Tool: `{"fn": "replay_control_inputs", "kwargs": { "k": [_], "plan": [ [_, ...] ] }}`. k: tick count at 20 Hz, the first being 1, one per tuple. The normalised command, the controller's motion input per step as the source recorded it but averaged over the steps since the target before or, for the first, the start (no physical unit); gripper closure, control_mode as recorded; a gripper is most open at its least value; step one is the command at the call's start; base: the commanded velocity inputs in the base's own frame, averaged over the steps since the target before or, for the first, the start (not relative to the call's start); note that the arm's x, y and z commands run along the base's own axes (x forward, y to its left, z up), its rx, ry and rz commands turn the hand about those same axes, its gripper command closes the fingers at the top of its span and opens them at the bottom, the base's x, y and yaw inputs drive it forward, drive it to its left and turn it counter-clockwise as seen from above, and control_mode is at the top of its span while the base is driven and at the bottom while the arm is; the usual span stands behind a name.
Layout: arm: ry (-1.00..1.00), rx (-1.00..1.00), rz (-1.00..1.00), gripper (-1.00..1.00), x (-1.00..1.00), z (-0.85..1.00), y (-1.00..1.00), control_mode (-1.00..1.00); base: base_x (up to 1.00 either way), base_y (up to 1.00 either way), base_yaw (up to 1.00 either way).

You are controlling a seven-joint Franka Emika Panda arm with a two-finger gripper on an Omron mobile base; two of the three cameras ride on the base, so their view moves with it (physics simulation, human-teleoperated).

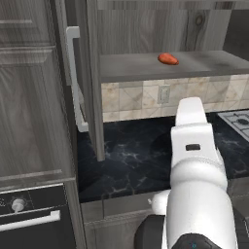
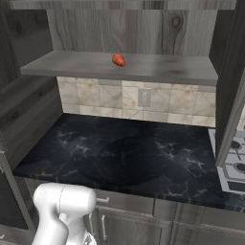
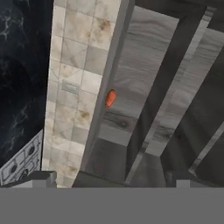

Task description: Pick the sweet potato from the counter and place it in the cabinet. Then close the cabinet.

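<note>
1. The cabinet stands open above the counter. Its left door swings out edge-on, with a pale bar handle behind it, and its right door juts forward on the other side.
2. The cabinet's grey shelf sits just over the beige tiled backsplash, with a wall outlet below it.
3. A stove corner adjoins the counter on the right; the oven sits in the tall unit on the left.
4. The sweet potato lies on the shelf, set back from its front edge and apart from either door. The placing step looks done, so closing the cabinet appears to be what remains.
5. To close well, I would take one door at a time, push flat on the outer face near the free edge, and sweep it along its hinge arc. The arm should stay clear of the shelf so the small vegetable is not nudged off.
6. The gripper has its two fingertips spread wide with nothing between them. In the rolled hand view the sweet potato lies well ahead of the tips, near mid-frame, untouched.
</note>
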Motion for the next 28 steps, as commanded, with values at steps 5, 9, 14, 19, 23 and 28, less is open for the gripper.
{"fn": "replay_control_inputs", "kwargs": {
  "k": [5, 9, 14, 19, 23, 28],
  "plan": [
    [-0.02, 0.0, 0.0, -1.0, -0.03, -0.23, 0.4, -1.0, 0.0, 0.0, 0.0],
    [-0.03, 0.0, -0.01, -1.0, -0.03, -0.19, 0.44, -1.0, 0.0, 0.0, 0.0],
    [-0.09, 0.0, -0.01, -1.0, -0.12, -0.19, 0.43, -1.0, 0.0, 0.0, 0.0],
    [-0.1, 0.0, -0.02, -1.0, -0.18, -0.17, 0.48, -1.0, 0.0, 0.0, 0.0],
    [-0.11, 0.0, -0.03, -1.0, -0.05, -0.18, 0.51, -1.0, 0.0, 0.0, 0.0],
    [-0.16, 0.0, -0.08, -1.0, 0.0, -0.19, 0.41, -1.0, 0.0, 0.0, 0.0]
  ]
}}
